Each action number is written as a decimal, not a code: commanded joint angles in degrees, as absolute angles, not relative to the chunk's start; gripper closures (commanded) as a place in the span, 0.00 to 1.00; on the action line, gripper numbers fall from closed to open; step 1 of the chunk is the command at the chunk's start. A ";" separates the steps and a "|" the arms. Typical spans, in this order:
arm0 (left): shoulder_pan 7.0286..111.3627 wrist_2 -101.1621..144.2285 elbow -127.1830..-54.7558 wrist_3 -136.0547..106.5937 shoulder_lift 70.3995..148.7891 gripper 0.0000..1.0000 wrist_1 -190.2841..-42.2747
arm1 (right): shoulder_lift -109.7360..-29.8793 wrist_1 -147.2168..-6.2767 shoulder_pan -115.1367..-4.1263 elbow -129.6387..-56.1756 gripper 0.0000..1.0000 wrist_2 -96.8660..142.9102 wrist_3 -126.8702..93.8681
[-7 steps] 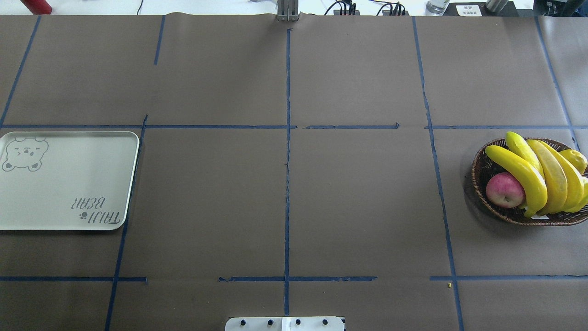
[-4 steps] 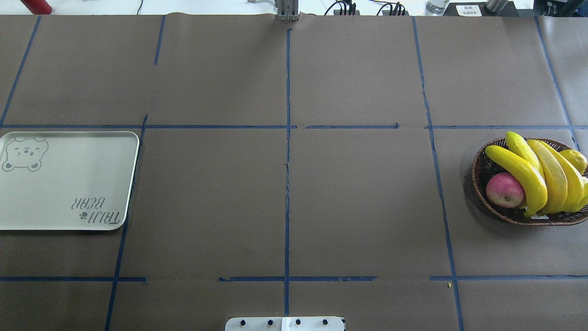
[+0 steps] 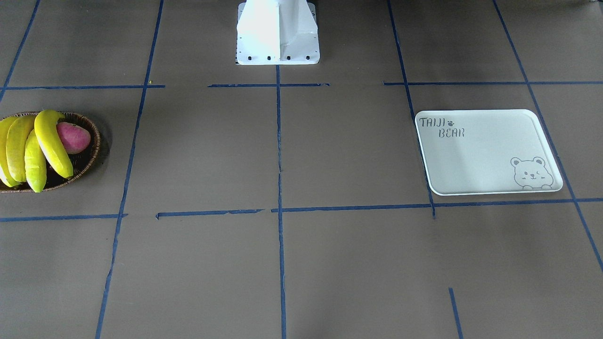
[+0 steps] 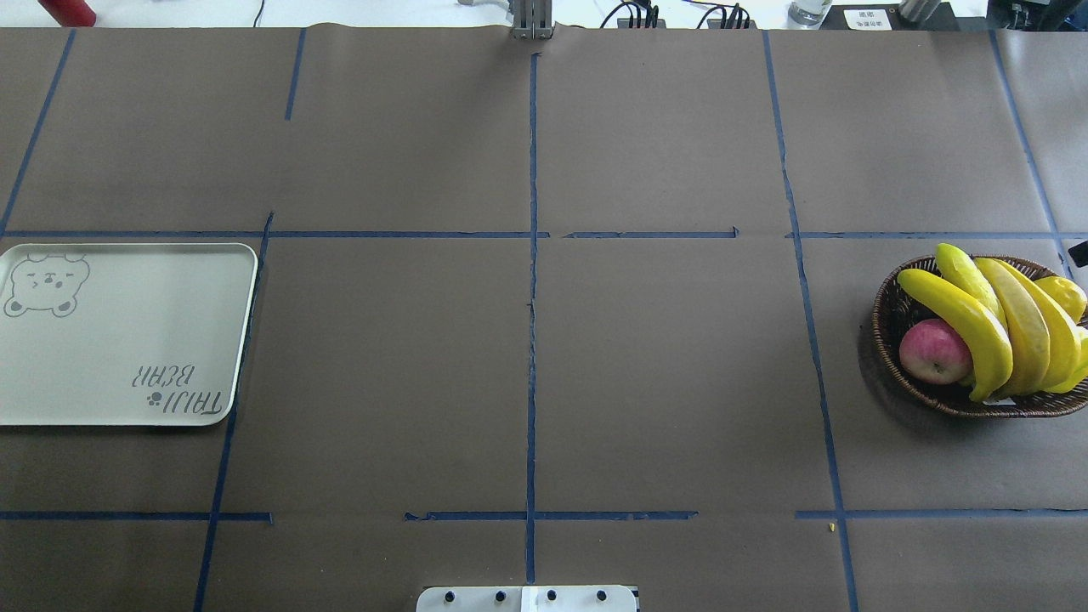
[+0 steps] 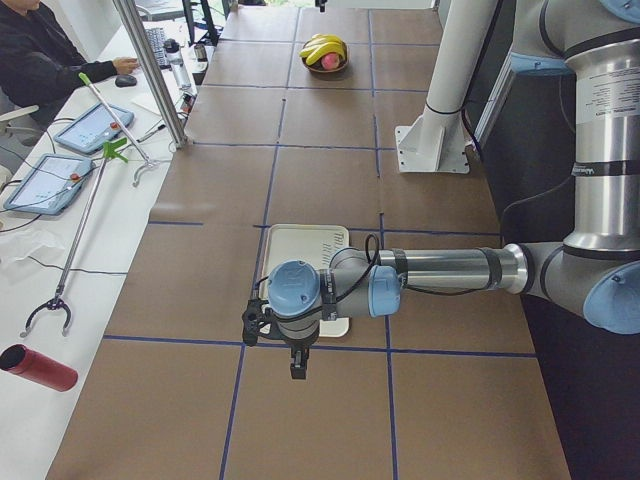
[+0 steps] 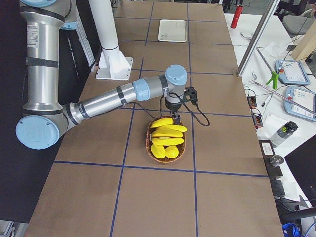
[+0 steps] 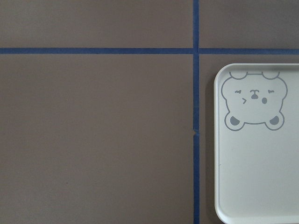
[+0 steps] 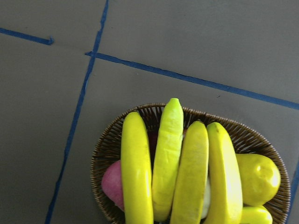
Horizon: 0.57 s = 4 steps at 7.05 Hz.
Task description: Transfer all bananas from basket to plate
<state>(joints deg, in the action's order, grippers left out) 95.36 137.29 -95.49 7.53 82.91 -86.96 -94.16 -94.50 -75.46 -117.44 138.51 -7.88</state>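
Observation:
Several yellow bananas (image 4: 969, 321) lie side by side in the dark wicker basket (image 4: 888, 327) at the table's right end, also seen in the front view (image 3: 47, 141) and the right wrist view (image 8: 135, 163). The white "TAIJI BEAR" plate (image 4: 127, 340) lies bare at the left end, with its bear corner in the left wrist view (image 7: 261, 177). My right gripper (image 6: 176, 120) hangs over the basket's (image 6: 148, 143) edge; I cannot tell if it is open. My left gripper (image 5: 292, 362) hangs beside the plate (image 5: 300, 240); I cannot tell its state either.
A red-pink apple (image 4: 933, 350) and a yellow lemon-like fruit (image 4: 1067, 296) share the basket with the bananas. The white robot pedestal (image 3: 278, 33) stands at the table's middle front. A red cylinder (image 5: 40, 368) and an operator's desk lie beyond the table's far edge.
A small dark tip has come into the overhead view at the right edge beside the basket. The bananas, basket and plate have not moved.

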 commanded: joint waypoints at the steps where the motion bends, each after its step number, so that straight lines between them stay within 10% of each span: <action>1: 95.36 137.29 -95.54 7.47 82.01 0.00 -87.01 | -98.75 -82.08 -71.29 -117.87 0.01 138.25 -16.49; 4: 95.36 137.29 -95.54 7.47 81.91 0.00 -87.01 | -102.48 -61.42 -61.99 -114.37 0.00 132.48 -35.78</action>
<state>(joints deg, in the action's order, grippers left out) 95.36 137.28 -95.51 7.47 81.98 -87.01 -101.49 -69.97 -65.86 -116.62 135.50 -26.96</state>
